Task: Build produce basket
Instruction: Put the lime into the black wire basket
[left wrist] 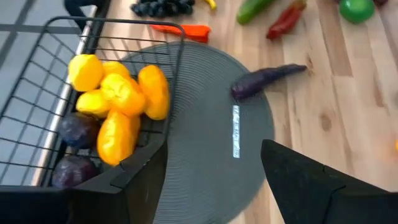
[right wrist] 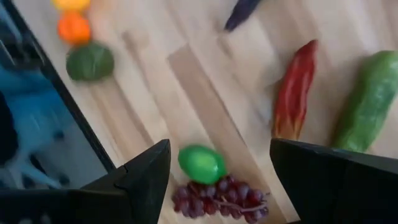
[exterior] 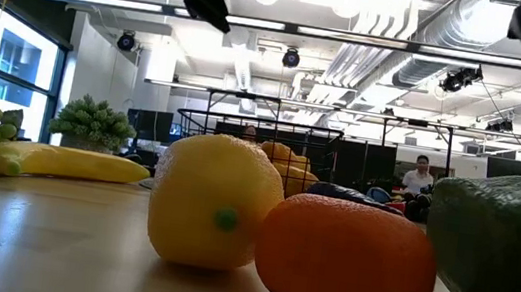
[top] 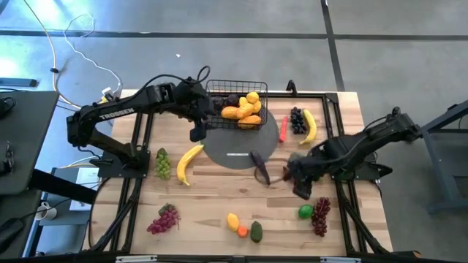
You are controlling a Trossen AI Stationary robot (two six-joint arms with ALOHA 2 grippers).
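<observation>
The black wire basket (top: 238, 102) stands at the far middle, partly on the round grey mat (top: 238, 152). It holds yellow and orange fruit (left wrist: 118, 99) and dark purple pieces (left wrist: 74, 134). My left gripper (top: 197, 131) hangs open above the basket's near left corner (left wrist: 211, 186). My right gripper (top: 300, 186) hangs open above the table's right part, over a lime (right wrist: 202, 163) and red grapes (right wrist: 221, 196). A red chili (right wrist: 295, 93) and a cucumber (right wrist: 367, 102) lie beside it. An eggplant (top: 259, 166) lies on the mat's near edge.
A banana (top: 189, 162) and green grapes (top: 162, 162) lie on the left, red grapes (top: 164, 219) at the near left. Lemon (top: 232, 220), orange (top: 242, 231) and avocado (top: 256, 232) sit at the near edge. Dark grapes (top: 296, 120), another banana (top: 311, 126) and a chili (top: 283, 129) lie right of the basket.
</observation>
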